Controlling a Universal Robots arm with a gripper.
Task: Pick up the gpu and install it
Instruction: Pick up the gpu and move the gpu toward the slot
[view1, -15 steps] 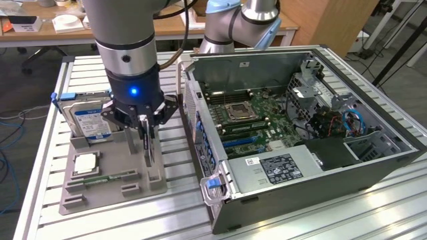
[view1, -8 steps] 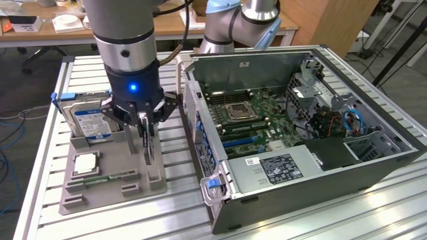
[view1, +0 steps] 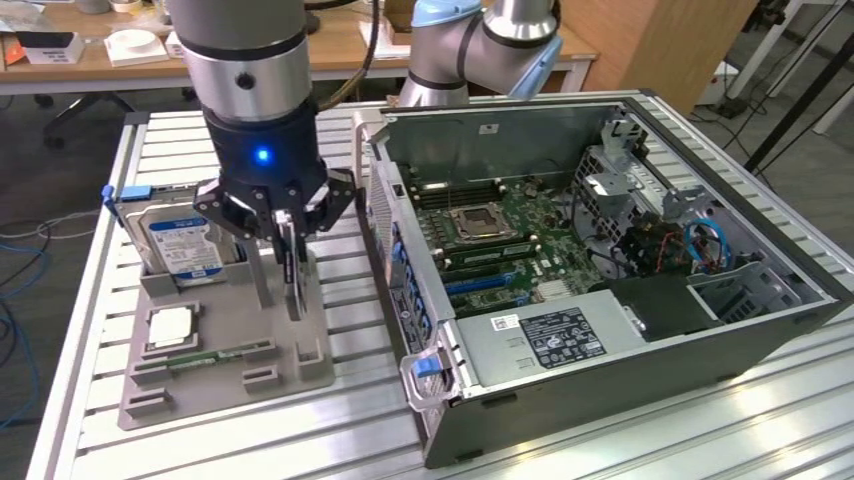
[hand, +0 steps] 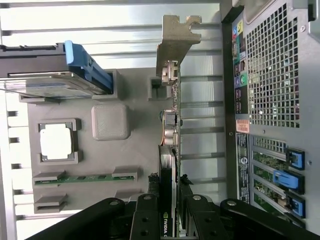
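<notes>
gpu (hand: 170, 125) stands on edge, upright, its silvery bracket at the far end from the gripper (hand: 169, 212). The black fingers (hand: 153, 200) sit against both faces of the thin board, pinching it. In the exterior view the gripper (view1: 284, 238) hangs over the grey parts tray (view1: 227, 395) with the gpu (view1: 296, 285) between its fingers, low at the tray; whether it has lifted clear of its slot I cannot tell. Everything rests on a table of pale aluminium slats (view1: 747, 440). Behind it are wooden desks (view1: 334, 60) with small items on them, and blue cables lie on the floor at the exterior view's left. The tray also holds a hard drive (view1: 180, 245) with a blue-and-white label standing on edge, a square processor (view1: 171, 328) lying flat, and a narrow green memory stick (view1: 214, 357) in its slot. Just beside the tray, toward the exterior view's right, an open computer case (view1: 787, 310) lies on its side, showing the green motherboard (view1: 514, 255), a processor socket (view1: 478, 222), a silver-grey labelled power supply (view1: 561, 335) and loose wiring.
</notes>
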